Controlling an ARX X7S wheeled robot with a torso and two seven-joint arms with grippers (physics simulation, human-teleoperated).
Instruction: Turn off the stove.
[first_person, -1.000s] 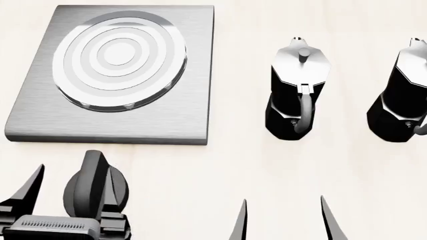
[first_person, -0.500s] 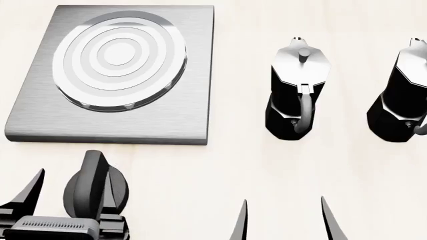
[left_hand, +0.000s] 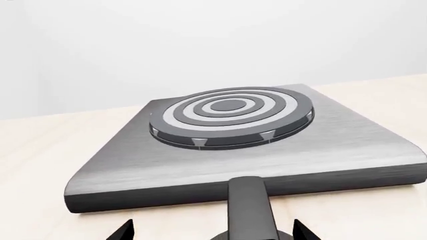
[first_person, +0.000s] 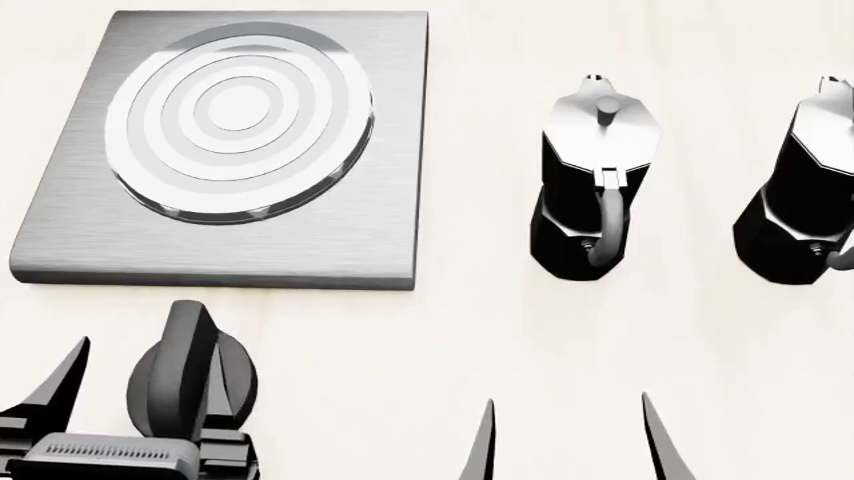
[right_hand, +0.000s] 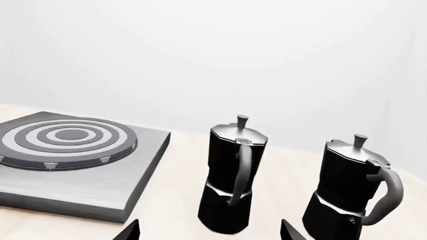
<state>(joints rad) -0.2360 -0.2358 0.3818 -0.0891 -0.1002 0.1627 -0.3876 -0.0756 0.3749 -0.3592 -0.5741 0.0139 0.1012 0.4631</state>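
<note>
The stove is a square brushed-grey plate (first_person: 387, 150) with a ringed round burner (first_person: 238, 120), at the upper left of the head view. Its black ridged knob (first_person: 194, 365) stands apart on the table, just in front of the plate. My left gripper (first_person: 144, 400) is open. Its fingers stand on either side of the knob and do not touch it. In the left wrist view the knob's ridge (left_hand: 250, 210) rises between the fingertips (left_hand: 123, 232), with the plate (left_hand: 347, 145) behind. My right gripper (first_person: 567, 425) is open and empty, in front of the nearer moka pot.
Two black moka pots with silver lids stand to the right of the stove, one (first_person: 597, 190) mid-table and one (first_person: 801, 190) at the right edge. They also show in the right wrist view, the nearer pot (right_hand: 233, 175) ahead of the open gripper (right_hand: 210, 231). The table (first_person: 441, 340) is pale wood.
My left gripper has slid very slightly toward the near edge of the head view. The knob, stove and right gripper have not moved.
</note>
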